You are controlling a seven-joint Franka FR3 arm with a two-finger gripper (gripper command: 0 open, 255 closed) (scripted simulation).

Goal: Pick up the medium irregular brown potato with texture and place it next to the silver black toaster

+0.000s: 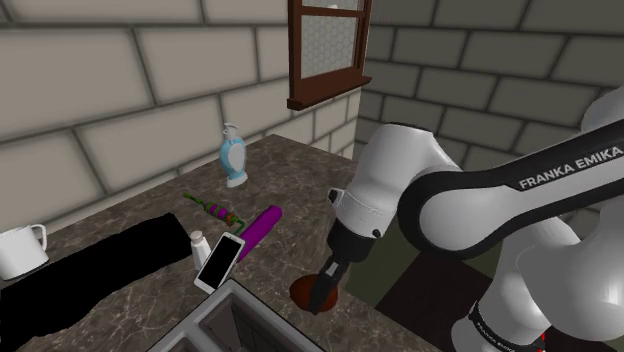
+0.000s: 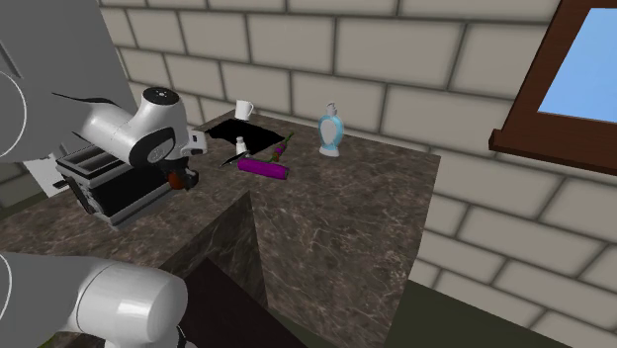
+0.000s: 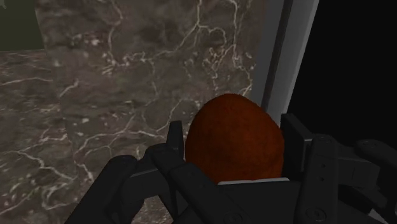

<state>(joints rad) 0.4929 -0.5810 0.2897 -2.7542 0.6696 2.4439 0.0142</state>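
The potato (image 3: pixel 234 141) is a rounded reddish-brown lump clasped between my black fingers (image 3: pixel 170 145). My gripper (image 1: pixel 326 287) points down at the dark marbled counter (image 1: pixel 300 180), shut on the potato (image 1: pixel 308 294) near the toaster's corner. In the second exterior view the gripper (image 2: pixel 179 179) holds the potato (image 2: pixel 181 182) just beside the front corner of the silver and black toaster (image 2: pixel 107 181). I cannot tell whether the potato touches the counter.
The toaster stands close by the potato. Farther along the counter lie a white phone (image 1: pixel 219 262), a purple object (image 1: pixel 259 227), a blue soap dispenser (image 1: pixel 234 154) and a white mug (image 1: pixel 21 250). A black area (image 1: pixel 95 275) covers part of the counter.
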